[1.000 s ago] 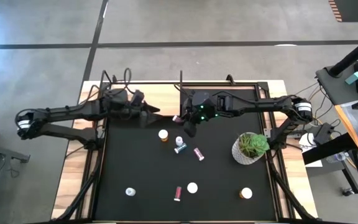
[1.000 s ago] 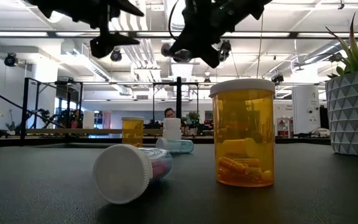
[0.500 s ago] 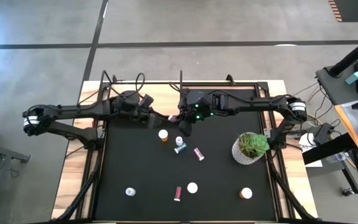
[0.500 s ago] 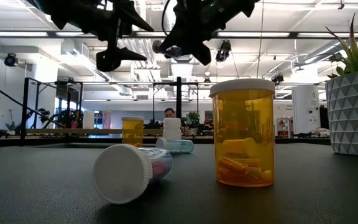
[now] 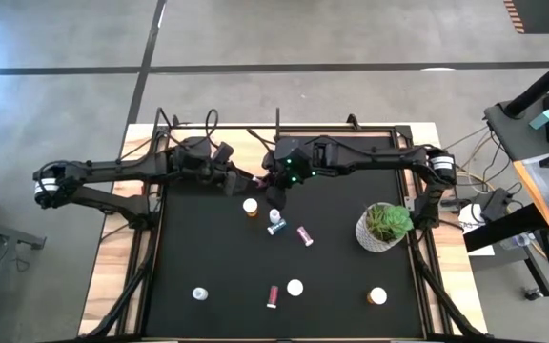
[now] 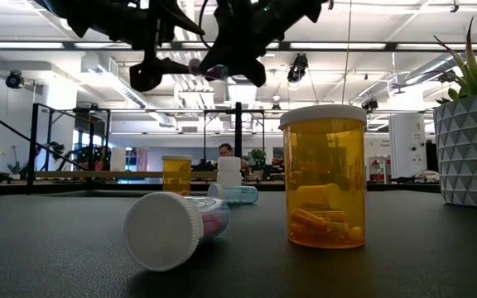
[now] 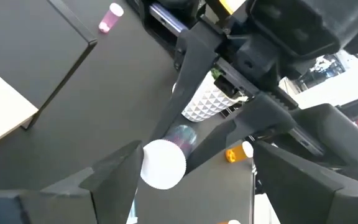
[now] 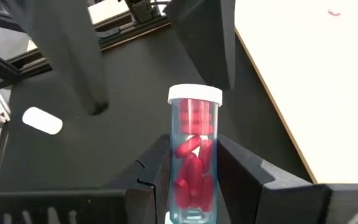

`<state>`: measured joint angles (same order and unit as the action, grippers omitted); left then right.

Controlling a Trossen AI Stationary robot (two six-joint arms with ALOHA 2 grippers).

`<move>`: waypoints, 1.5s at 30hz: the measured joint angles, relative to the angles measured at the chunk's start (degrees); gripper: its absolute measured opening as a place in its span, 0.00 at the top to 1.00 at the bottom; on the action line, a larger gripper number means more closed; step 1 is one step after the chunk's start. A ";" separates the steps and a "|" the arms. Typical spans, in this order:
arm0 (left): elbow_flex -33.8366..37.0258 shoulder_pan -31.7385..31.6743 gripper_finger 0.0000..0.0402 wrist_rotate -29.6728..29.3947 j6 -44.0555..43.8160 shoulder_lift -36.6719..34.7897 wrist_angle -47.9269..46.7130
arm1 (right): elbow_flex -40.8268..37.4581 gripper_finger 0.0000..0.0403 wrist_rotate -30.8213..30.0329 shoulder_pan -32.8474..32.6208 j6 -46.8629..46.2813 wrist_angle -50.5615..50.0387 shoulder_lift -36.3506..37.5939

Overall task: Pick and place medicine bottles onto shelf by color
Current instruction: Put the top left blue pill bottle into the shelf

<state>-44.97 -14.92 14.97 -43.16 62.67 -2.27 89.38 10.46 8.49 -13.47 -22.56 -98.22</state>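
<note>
Above black mat (image 5: 227, 257), right gripper (image 5: 267, 181) clasps red-pill bottle (image 8: 193, 155) facing released left gripper (image 5: 243, 177).

A clear bottle (image 8: 194, 160) holds red capsules under a white cap; the pot (image 6: 469, 149) is white, triangle-patterned.

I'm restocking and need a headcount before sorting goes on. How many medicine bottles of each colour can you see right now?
Pink bottles: 3, one held in the right gripper
Orange bottles: 3
Teal bottle: 1
Cap-up bottles, colour unclear: 2
Total: 9
</note>
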 joint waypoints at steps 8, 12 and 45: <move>0.13 -0.09 0.28 0.54 0.03 0.14 0.38 | 1.84 0.74 0.00 0.00 0.65 -1.74 0.16; -0.02 -0.09 0.28 0.21 0.04 0.14 1.05 | 1.77 0.74 0.00 -0.28 0.63 -3.94 0.16; 0.00 -0.07 0.35 0.45 -1.52 0.11 1.28 | 4.09 0.74 -3.61 -1.11 4.41 -5.06 0.29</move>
<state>-44.97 -14.98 15.42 -44.67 62.78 -0.99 93.47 6.85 7.38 -9.06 -27.62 -97.93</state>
